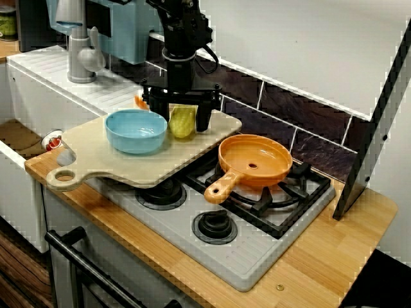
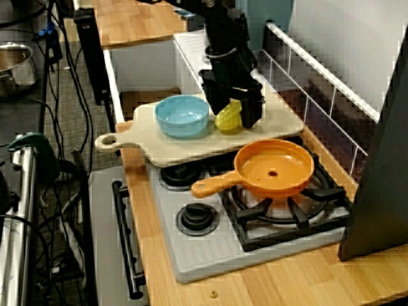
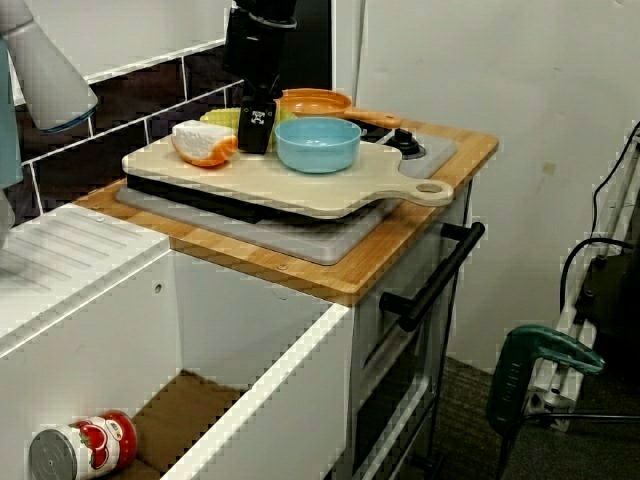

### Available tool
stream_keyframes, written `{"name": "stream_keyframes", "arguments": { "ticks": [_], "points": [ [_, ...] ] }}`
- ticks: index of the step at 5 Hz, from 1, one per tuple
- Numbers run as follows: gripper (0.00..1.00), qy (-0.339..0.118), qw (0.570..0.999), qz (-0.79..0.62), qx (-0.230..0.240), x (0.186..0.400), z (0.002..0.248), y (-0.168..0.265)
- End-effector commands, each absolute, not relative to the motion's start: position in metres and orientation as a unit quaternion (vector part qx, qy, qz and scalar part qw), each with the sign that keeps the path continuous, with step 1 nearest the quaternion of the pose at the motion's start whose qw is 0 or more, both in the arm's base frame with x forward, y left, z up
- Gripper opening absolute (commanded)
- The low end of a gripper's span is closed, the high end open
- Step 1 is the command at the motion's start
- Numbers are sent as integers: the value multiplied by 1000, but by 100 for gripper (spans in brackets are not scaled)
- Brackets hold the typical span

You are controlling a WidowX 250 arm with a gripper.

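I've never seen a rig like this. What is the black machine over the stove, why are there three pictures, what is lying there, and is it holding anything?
The black machine is a robot arm. At its end is a gripper, two fingers that pinch. The three pictures show one moment: one from the stove's front, one from its right end, one from the sink side. An orange pan sits on a burner of the stove. A cutting board lies partly over the stove. It bears a blue bowl, a yellow-green food item and an orange-and-white piece. The fingers stand either side of the yellow-green item; I cannot tell whether they squeeze it.
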State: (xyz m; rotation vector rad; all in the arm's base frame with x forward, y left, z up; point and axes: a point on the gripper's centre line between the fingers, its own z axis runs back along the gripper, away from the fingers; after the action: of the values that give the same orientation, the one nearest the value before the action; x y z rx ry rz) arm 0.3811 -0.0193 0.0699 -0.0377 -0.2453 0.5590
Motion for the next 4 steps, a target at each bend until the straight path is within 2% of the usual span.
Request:
{"name": "stream_keyframes", "arguments": {
  "ticks": [1,4],
  "points": [
    [0,-144,953,263,-33,391,88,-12],
    [0,-160,963,210,-46,394,113,-26]
  ]
}}
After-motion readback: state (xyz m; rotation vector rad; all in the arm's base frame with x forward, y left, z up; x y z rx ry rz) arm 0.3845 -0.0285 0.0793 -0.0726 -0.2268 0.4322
